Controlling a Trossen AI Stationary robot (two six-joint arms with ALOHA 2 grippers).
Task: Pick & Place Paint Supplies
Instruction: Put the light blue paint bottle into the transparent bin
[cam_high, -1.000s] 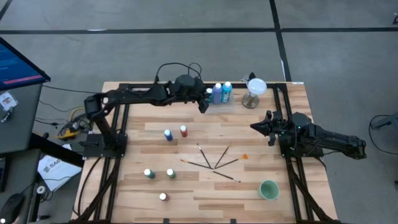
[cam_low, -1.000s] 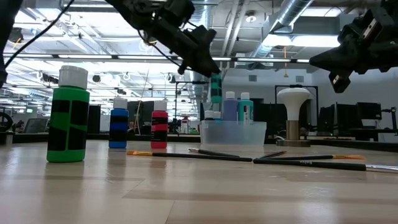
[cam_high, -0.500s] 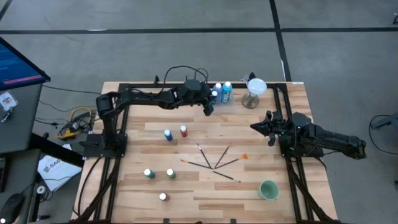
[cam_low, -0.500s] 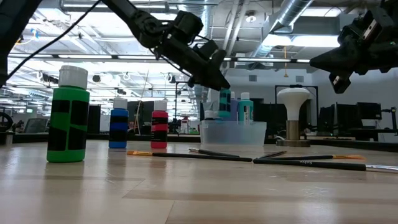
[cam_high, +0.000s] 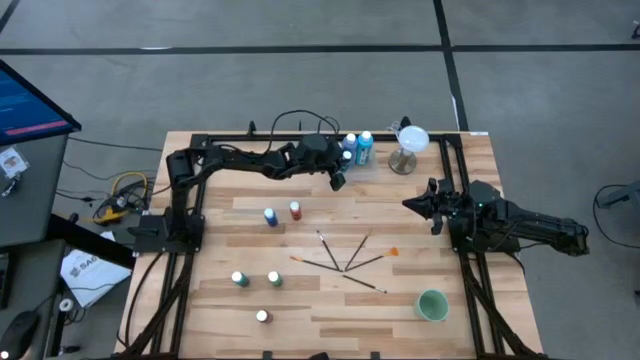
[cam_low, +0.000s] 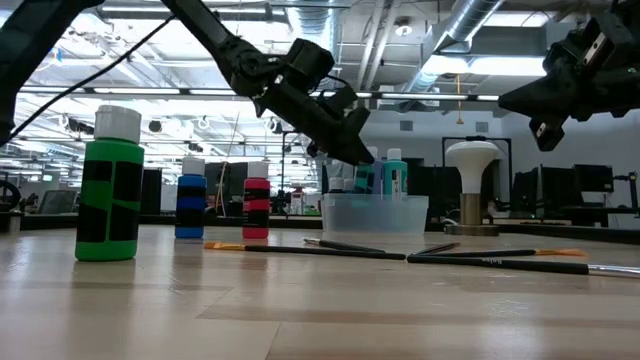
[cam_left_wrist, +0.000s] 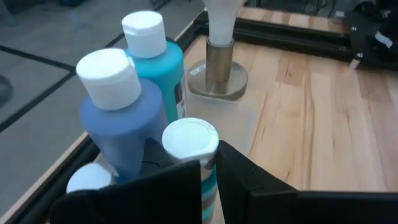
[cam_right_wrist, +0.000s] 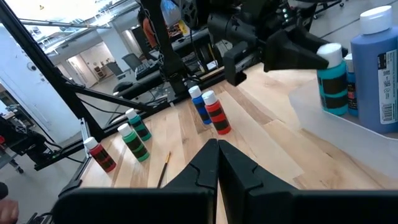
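I have the left gripper (cam_left_wrist: 208, 180) over the clear plastic tub (cam_low: 375, 212) at the far side of the table (cam_high: 300, 240), its jaws clamped on a small teal-banded paint bottle (cam_left_wrist: 191, 155) just below the white cap. From the left wrist view the bottle hangs beside the tall blue bottle (cam_left_wrist: 121, 115) and the tall teal bottle (cam_left_wrist: 154, 53) standing in the tub, so I judge this to be the placing step: bottle carried in, not yet let go. Next I would lower it until its base meets the tub floor in the free spot beside the tall pair, then spread the jaws and lift straight up so the neighbours are not knocked.

The right gripper (cam_right_wrist: 217, 155) waits above the right side of the table, jaws pressed together on nothing.

Still out on the table: a blue bottle (cam_high: 270, 216) and a red bottle (cam_high: 295, 210) side by side, three more nearer the front, and the paintbrushes (cam_high: 345, 262) fanned in the middle.

What I can't make out: whether the held bottle's base already rests on the tub floor, since the jaws and the tub wall cover it in every view. Another white cap (cam_left_wrist: 87, 180) shows low in the tub, cut off by the fingers, its bottle unseen.
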